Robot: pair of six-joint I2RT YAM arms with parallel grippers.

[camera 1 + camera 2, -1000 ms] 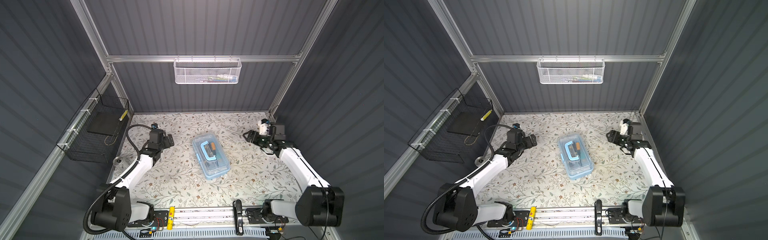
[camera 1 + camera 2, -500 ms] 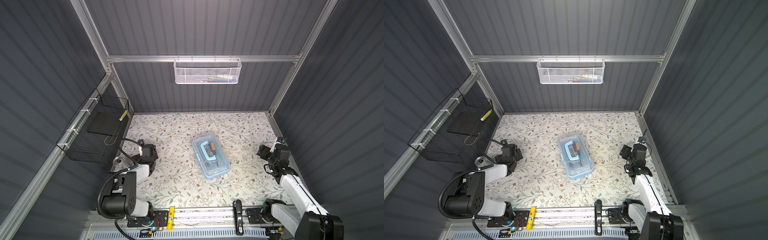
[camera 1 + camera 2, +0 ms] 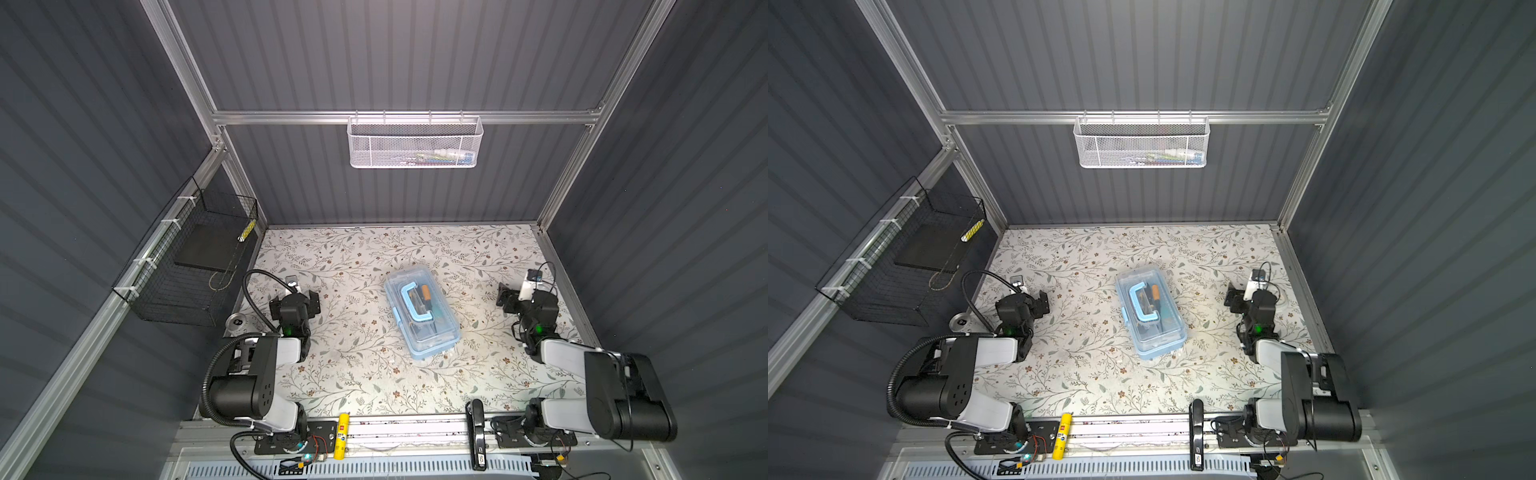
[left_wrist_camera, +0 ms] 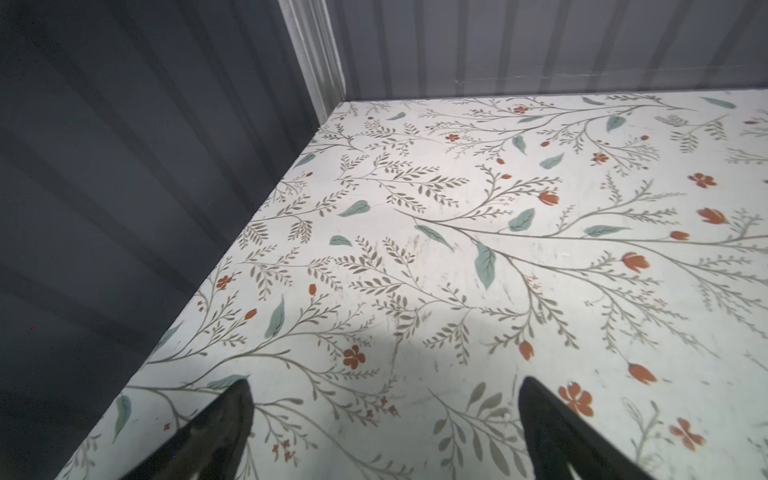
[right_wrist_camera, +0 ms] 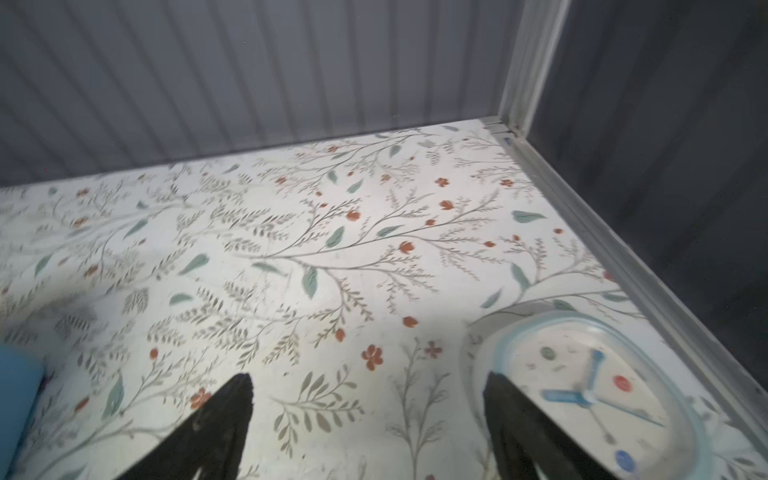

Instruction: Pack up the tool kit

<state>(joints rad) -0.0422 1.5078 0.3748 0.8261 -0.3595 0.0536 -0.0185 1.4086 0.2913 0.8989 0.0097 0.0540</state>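
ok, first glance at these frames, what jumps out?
The light-blue tool box with its clear lid on sits slightly askew in the middle of the floral table, with tools visible inside. The left gripper and right gripper flank it, both open and empty. Next come the white mesh basket on the back rail and the black wire basket on the left wall.

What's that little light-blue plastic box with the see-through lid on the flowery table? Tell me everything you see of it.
The light-blue plastic box is a small rounded rectangle with a clear lid, seemingly shut, and a light-blue handle lying flat on top. Through the lid show tools, one with an orange grip. It rests near the middle of the floral table, skewed to its edges; nothing else touches it.
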